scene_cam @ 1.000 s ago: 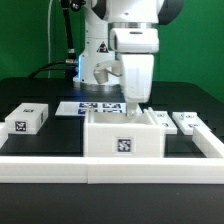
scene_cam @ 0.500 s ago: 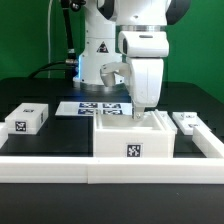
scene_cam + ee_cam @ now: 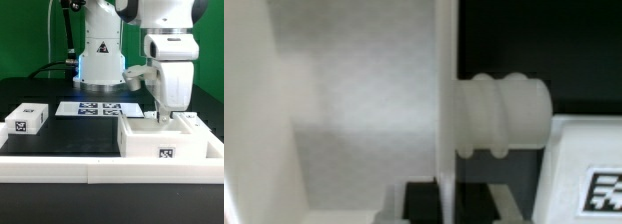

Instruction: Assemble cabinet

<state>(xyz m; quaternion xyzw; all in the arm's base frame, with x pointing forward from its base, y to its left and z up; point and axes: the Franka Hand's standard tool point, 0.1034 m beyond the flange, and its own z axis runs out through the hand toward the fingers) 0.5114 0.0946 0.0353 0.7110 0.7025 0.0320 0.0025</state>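
The cabinet body (image 3: 165,143), a big open white box with a tag on its front, stands against the front rail at the exterior view's right. My gripper (image 3: 166,113) reaches down into it and is shut on its back wall. In the wrist view that thin wall (image 3: 448,90) runs between my dark fingertips (image 3: 416,202), with my gripper (image 3: 450,202) closed on it. A ribbed white knob (image 3: 502,116) sticks out beside the wall. A small tagged white block (image 3: 27,119) lies at the left. Another tagged block (image 3: 191,120) sits just behind the body at the right.
The marker board (image 3: 97,108) lies in front of the white robot base (image 3: 100,58). The long white rail (image 3: 70,166) edges the table's front and turns back at the right corner (image 3: 215,148).
My gripper has slid the cabinet body along the front rail from the middle to the exterior view's right, close to the corner. The left block has not moved.
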